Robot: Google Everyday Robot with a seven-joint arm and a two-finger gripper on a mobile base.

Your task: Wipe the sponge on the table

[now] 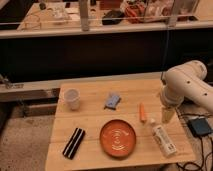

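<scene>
The sponge (113,101), a small blue-grey pad, lies flat on the far middle of the light wooden table (95,122). My gripper (167,115) hangs at the end of the white arm (186,84) over the table's right edge. It is well to the right of the sponge and not touching it, with the orange stick between them.
A white cup (73,98) stands at the back left. A slim orange stick (143,112) lies right of the sponge. An orange plate (118,138) sits front centre, a black striped block (74,143) front left, a white packet (163,140) front right. A dark box (200,126) and cables lie on the floor to the right.
</scene>
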